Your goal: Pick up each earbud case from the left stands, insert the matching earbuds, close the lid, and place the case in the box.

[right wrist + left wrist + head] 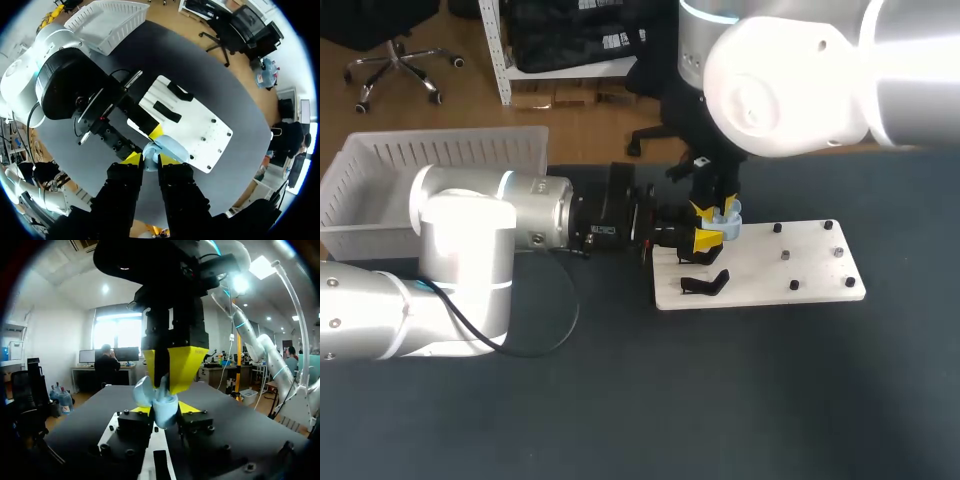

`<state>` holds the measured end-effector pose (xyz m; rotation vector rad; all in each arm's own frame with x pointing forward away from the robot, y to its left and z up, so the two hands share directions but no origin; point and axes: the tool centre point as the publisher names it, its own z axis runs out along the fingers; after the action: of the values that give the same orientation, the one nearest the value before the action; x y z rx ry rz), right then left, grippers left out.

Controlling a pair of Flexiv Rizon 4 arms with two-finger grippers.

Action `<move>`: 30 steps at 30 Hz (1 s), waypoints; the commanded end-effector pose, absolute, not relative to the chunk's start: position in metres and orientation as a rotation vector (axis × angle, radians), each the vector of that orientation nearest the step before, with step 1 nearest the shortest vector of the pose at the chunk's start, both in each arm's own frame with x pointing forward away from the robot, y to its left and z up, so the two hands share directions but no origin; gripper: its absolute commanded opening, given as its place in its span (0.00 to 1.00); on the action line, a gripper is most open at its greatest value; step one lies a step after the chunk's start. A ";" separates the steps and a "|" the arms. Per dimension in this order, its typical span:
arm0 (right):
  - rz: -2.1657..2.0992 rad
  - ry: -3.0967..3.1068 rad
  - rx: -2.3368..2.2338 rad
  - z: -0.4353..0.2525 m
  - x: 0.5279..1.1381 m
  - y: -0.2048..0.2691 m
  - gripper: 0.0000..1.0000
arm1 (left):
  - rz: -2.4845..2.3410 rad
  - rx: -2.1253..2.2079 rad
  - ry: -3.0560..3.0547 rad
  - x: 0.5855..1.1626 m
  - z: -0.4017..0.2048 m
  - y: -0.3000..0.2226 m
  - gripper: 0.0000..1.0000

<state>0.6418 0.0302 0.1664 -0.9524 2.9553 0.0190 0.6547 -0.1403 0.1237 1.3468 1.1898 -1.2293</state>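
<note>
A light blue earbud case (730,222) hangs just above the left part of the white board (790,270), held by my left gripper only. My left gripper (703,240) comes in level from the left and is shut on the case's body (162,409). My right gripper (713,210) comes down from above and is starting to open at an earbud in the open case. In the left wrist view the right gripper (167,385) stands straight over the case. In the right wrist view a yellow tip of the left gripper (156,132) shows just beyond my right gripper (150,160).
A black stand (705,283) sits on the board's near left corner. Several small dark pegs dot the board's right half. A white basket (440,160) stands at the far left of the table. The dark tabletop stretches wide in front of the board.
</note>
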 end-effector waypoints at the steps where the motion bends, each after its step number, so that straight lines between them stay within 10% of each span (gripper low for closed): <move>1: 0.013 2.952 -0.955 0.167 0.641 0.030 0.33 | -1.225 1.342 1.185 0.654 0.123 -0.141 0.00; 16: 0.019 2.909 -0.933 0.187 0.629 0.025 0.44 | -1.225 1.342 1.185 0.654 0.123 -0.141 0.00; 18: 0.016 2.905 -0.871 0.193 0.629 0.020 0.49 | -1.225 1.342 1.185 0.654 0.123 -0.141 0.00; 20: 0.008 2.938 -0.723 0.198 0.636 0.012 0.94 | -1.225 1.342 1.185 0.654 0.123 -0.141 0.00; 21: 0.011 2.961 -0.641 0.198 0.640 0.008 1.00 | -1.225 1.342 1.185 0.654 0.123 -0.141 0.00; 30: -0.027 3.166 0.254 0.183 0.699 -0.029 1.00 | -1.225 1.342 1.185 0.654 0.123 -0.141 0.00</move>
<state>0.6794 -0.0280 0.1902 -0.3457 3.0175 -0.0075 0.6545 -0.1405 0.1243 1.3471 1.1888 -1.2294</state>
